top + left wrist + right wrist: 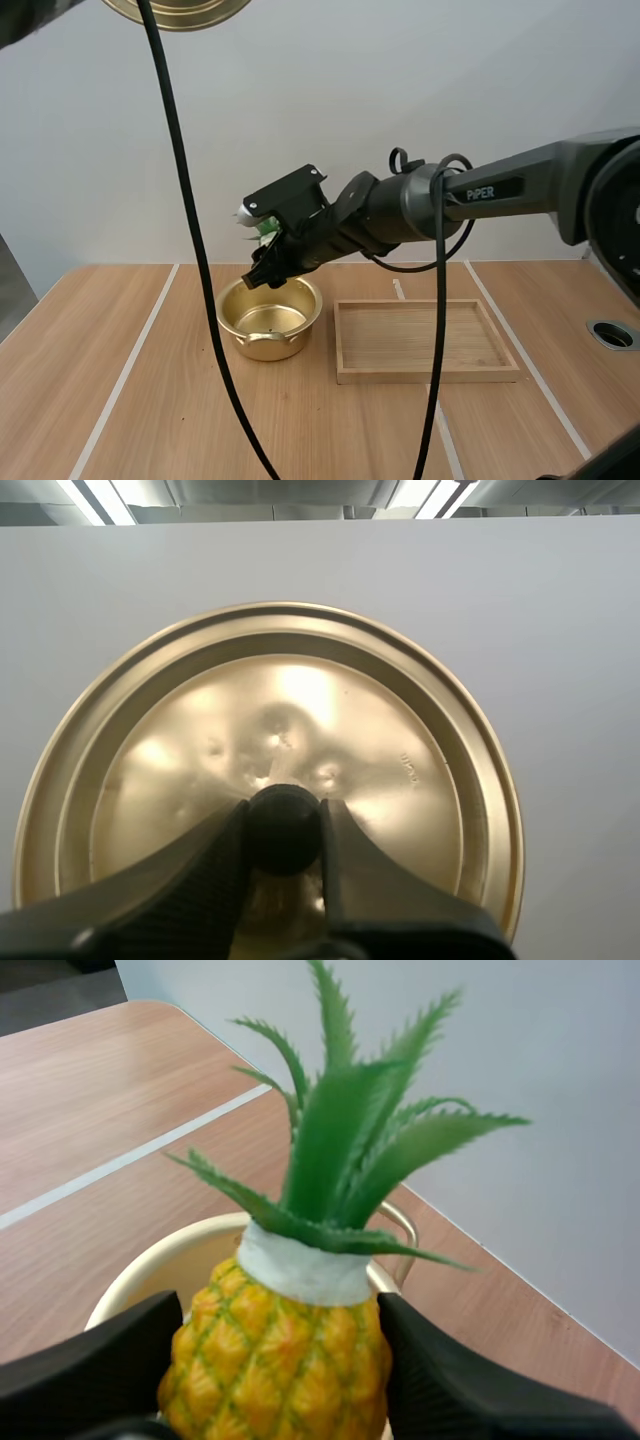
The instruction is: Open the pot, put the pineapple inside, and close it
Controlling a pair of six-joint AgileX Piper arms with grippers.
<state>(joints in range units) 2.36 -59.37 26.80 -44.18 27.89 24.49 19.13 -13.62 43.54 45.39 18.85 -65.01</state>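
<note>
The right gripper (266,272) has its fingers spread around the pineapple (285,1355) and pinches its yellow body from both sides, with the leafy crown pointing away from the wrist. Just below the fruit stands the open golden pot (303,325) on a wooden table (100,380) crossed by white lines. A wooden tray (430,377) lies beside the pot. The left gripper (284,820) clamps the black knob (284,835) of the golden lid (330,700), held high before a plain white wall (570,630).
</note>
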